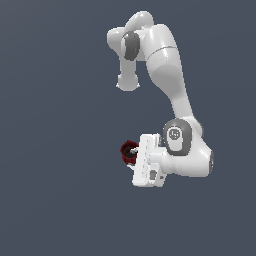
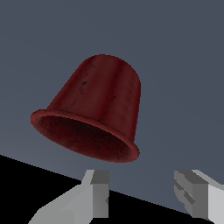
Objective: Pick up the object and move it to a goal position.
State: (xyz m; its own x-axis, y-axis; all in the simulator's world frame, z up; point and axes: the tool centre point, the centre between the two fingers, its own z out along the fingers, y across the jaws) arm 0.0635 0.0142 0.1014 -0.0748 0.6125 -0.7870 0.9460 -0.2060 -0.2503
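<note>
The object is a small dark red ribbed cup [image 1: 124, 151] with a dark hollow centre, lying at the exterior view's left of my white hand. In the wrist view the cup [image 2: 94, 107] fills the middle, tilted, its wide open rim turned toward the camera. My gripper [image 1: 133, 152] [image 2: 144, 192] is right at the cup, and one finger overlaps it in the exterior view. In the wrist view the two grey fingertips [image 2: 100, 183] stand apart with nothing between them. The cup lies just beyond them, offset toward one finger. The gripper is open.
The arm [image 1: 170, 75] reaches down from its base at the top of the exterior view over a plain grey-blue ground [image 1: 60, 150]. A black area [image 2: 26, 188] borders the ground in the wrist view.
</note>
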